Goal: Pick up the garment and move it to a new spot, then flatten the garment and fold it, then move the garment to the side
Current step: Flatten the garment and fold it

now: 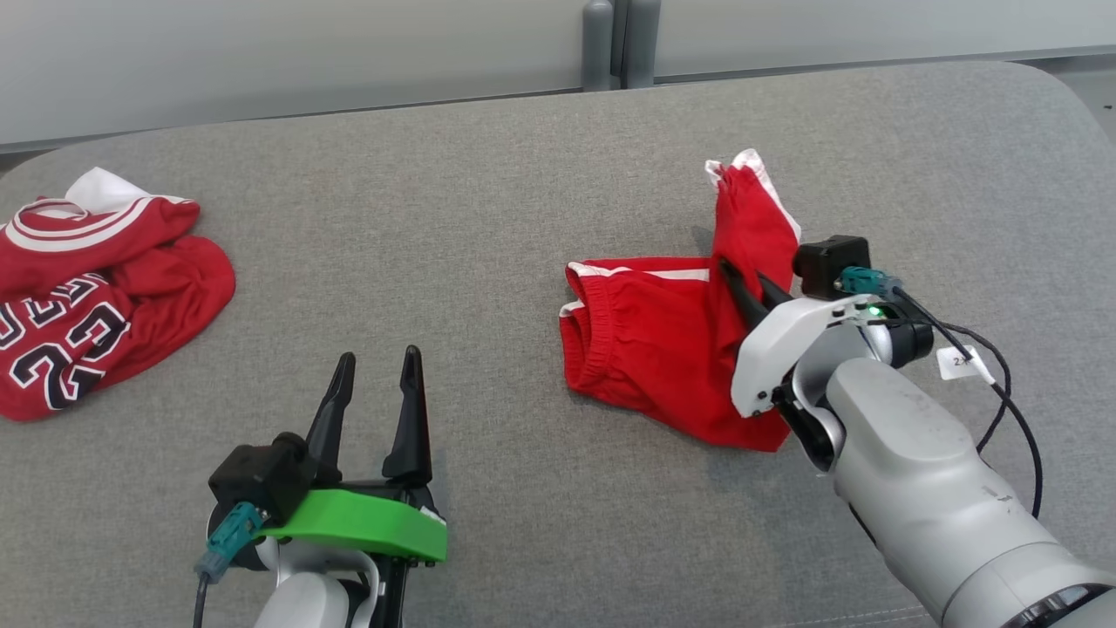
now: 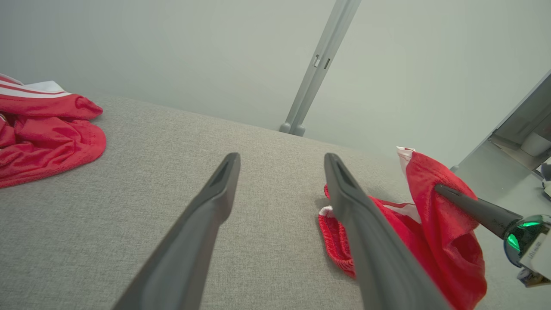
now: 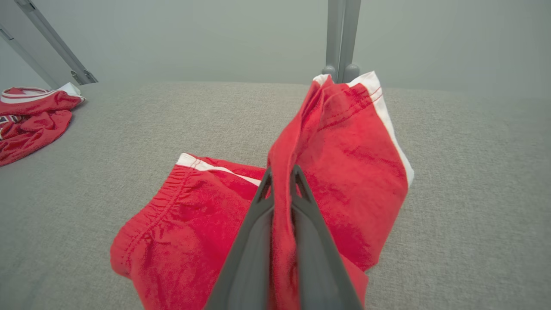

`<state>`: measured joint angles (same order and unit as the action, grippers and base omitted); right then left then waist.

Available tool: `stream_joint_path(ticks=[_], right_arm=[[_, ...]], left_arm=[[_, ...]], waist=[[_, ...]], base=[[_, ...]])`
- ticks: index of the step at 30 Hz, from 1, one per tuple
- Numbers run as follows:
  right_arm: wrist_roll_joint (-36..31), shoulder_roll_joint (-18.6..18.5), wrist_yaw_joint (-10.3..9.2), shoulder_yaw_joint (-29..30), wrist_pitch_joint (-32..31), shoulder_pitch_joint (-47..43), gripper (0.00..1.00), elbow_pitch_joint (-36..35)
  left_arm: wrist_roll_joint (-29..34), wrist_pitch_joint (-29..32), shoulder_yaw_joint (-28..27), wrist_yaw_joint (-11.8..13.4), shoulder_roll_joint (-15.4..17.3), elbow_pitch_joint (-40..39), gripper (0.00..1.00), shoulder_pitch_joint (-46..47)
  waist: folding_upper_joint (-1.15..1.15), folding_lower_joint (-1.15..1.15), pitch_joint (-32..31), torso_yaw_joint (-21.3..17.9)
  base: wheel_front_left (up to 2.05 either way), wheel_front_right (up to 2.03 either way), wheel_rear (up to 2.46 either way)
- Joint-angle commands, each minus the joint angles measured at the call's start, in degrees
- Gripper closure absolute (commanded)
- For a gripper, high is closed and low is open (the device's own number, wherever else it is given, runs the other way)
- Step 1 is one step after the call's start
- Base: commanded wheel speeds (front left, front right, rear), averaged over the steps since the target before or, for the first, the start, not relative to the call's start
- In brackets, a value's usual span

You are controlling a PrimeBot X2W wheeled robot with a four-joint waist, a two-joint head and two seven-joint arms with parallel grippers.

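Red mesh-looking shorts (image 1: pixel 645 349) with white side stripes, that's the garment here. They sit on the near side of the grey post (image 1: pixel 619 44) at the far edge of the pad (image 1: pixel 488 218), a little to the right of it. They're mostly flat, apart from the lifted leg end. The elastic waistband (image 1: pixel 597 340) end lies on the pad fairly flat, and one leg (image 1: pixel 750 209) is pulled up into a peak pointing toward the post, white trim at the top.

That peak is there because the right gripper (image 1: pixel 739 279) is clamped on a ridge of the fabric. In its wrist view you can see red cloth squeezed between the two dark fingers, with barely any gap.

So I'd say we're at the folding step, with the held leg going over onto the rest of the shorts. The shorts are already flattened and being folded. Next move, my guess: lay the held leg down over the rest, then let go. It's floppy cloth held at one point, so it'll hang and swing, and a thin pinch could slip.

The left gripper (image 1: pixel 379 356) has its fingers spread wide with nothing in them, over bare pad, nearer than the post and left of it. A second red jersey (image 1: pixel 96 296) with numbers lies crumpled far left of the post, well apart from everything.
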<state>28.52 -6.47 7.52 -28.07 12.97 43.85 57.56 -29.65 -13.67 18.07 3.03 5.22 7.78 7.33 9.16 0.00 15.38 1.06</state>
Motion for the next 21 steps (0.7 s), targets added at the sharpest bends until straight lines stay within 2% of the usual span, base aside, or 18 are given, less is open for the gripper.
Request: stream_joint_path(ticks=[1, 11, 21], right_arm=[[-0.6, 0.4, -0.06, -1.3, -0.4, 0.1, 1.00, -0.7], [-3.5, 2.7, -0.05, -9.3, -3.1, -2.0, 1.00, -2.2], [-5.6, 3.4, -0.05, -14.2, -4.2, -2.6, 1.00, -1.7]], left_arm=[[-0.4, -0.3, -0.1, 0.0, 0.0, 0.2, 0.00, -0.4], [-0.7, -0.9, -0.6, -0.2, 0.0, 0.5, 0.00, 0.4], [-0.7, -1.1, -0.5, 0.0, -0.3, 0.7, 0.00, 1.0]], waist=[[0.00, 0.00, 0.0, 0.5], [0.00, 0.00, 1.0, 2.1], [0.00, 0.00, 1.5, 2.7]], base=[[0.00, 0.00, 0.00], [0.00, 0.00, 0.00], [0.00, 0.00, 0.00]])
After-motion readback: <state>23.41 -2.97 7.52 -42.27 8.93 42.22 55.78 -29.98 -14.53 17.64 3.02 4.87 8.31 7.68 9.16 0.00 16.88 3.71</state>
